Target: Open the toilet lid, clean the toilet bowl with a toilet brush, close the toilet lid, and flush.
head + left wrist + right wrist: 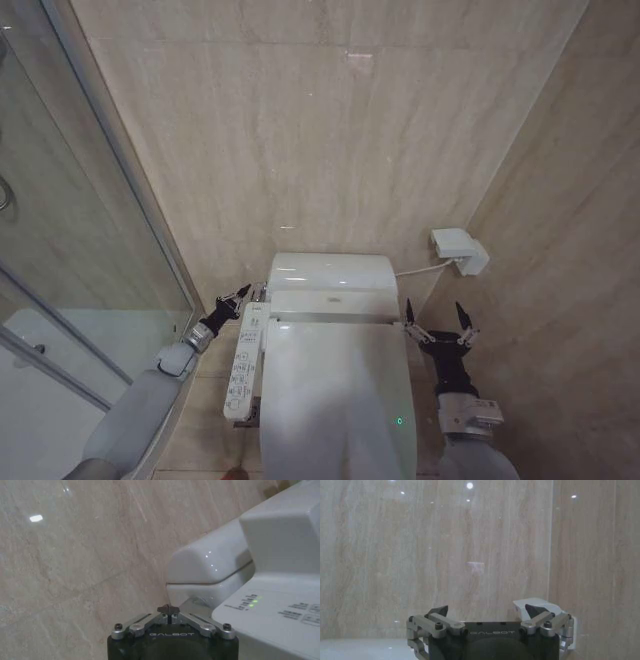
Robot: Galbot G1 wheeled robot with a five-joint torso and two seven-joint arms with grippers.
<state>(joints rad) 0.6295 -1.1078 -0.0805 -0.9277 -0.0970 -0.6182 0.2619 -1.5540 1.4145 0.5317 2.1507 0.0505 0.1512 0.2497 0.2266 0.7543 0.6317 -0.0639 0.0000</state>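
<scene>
The toilet lid (pixel 335 400) is down flat, glossy white, so the toilet bowl beneath it is hidden. The toilet brush is out of view. My left gripper (pixel 237 295) hovers at the toilet's left rear corner, just past the far end of the control panel (pixel 243 365), close to the wall. Its fingertips (pixel 169 610) meet with nothing between them. My right gripper (pixel 437 318) hangs beside the lid's right rear corner, open and empty, facing the back wall. Both spread fingers of the right gripper (pixel 486 611) show in its wrist view.
The toilet's rear housing (pixel 330 278) stands against the tiled back wall. A white wall box (pixel 458 248) with a cord sits on the right wall, near my right gripper. A glass shower partition (pixel 90 250) closes off the left side. Green lights glow on the control panel (pixel 252 603).
</scene>
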